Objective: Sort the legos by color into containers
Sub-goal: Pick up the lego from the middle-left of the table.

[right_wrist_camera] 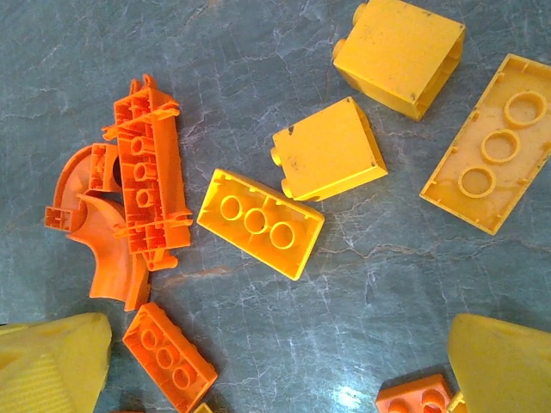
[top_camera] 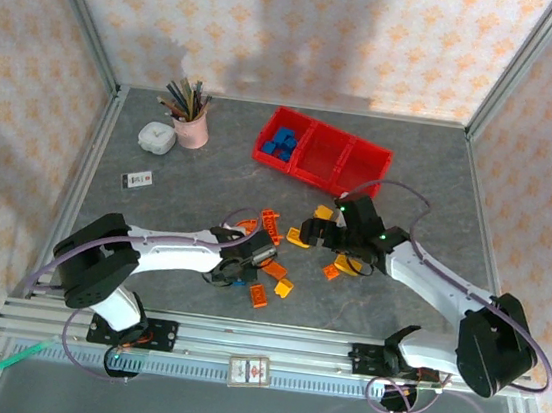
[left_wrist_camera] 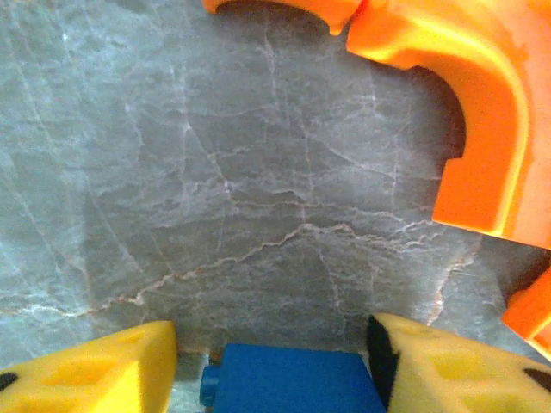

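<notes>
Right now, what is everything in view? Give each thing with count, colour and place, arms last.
containers: three joined, red, far side of the table, right of centre
blue legos: several, blue, in the leftmost compartment
blue brick: one, blue, on the table
loose legos: count unclear, orange and yellow, scattered mid-table
pencil cup: one, pink, far left, holding pencils
dish: one, white, beside the pencil cup
cards: two, pale, one left on the table, one at the near edge
left gripper: one, yellow fingers, astride the blue brick, gap on one side
right gripper: one, yellow fingers, open above the loose legos
</notes>
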